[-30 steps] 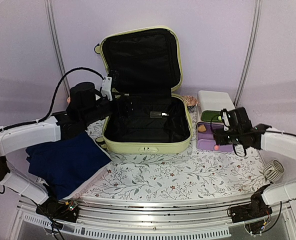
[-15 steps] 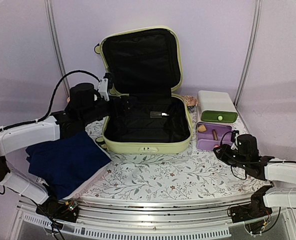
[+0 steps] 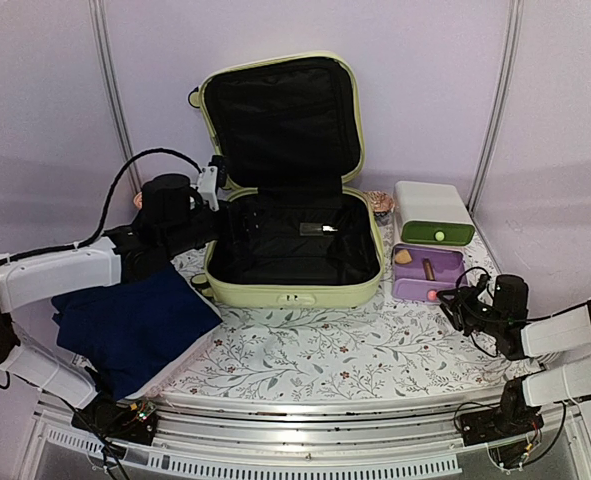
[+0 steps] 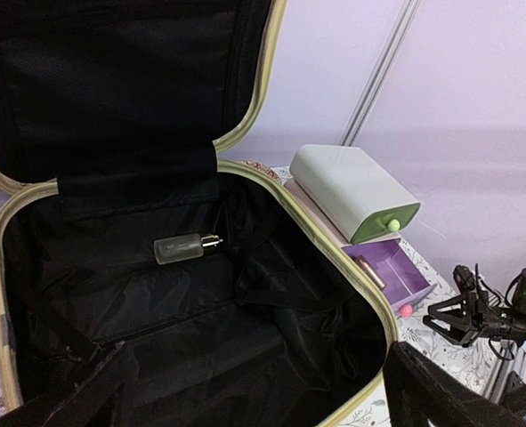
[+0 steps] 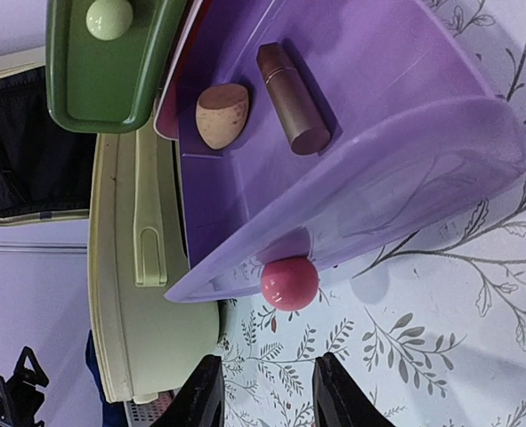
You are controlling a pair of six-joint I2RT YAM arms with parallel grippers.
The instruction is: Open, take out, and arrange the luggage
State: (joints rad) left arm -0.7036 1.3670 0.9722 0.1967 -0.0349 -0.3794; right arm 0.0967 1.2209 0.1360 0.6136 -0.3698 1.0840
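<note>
The luggage (image 3: 295,292) lies open mid-table, its lid standing upright and the black lining bare. A small frosted bottle (image 4: 184,249) lies inside near the hinge. My left gripper (image 3: 237,215) hangs over the luggage's left rim, open wide and empty (image 4: 254,382). My right gripper (image 3: 453,305) is low over the table, open, with nothing between its fingers (image 5: 200,391). It points at the pink knob (image 5: 289,282) of a pulled-out purple drawer (image 5: 396,169), a short way from it.
The purple drawer holds a beige sponge (image 5: 221,116) and a brown lipstick tube (image 5: 294,98). Behind it stands a white box (image 3: 430,205) with a green drawer (image 5: 102,71). A dark blue cloth (image 3: 135,320) lies front left on the floral table cover (image 3: 375,350).
My right arm has come down from above the purple drawer to table height in front of its knob, and its jaws have narrowed. My left gripper has drawn back a little toward the luggage's left rim.
</note>
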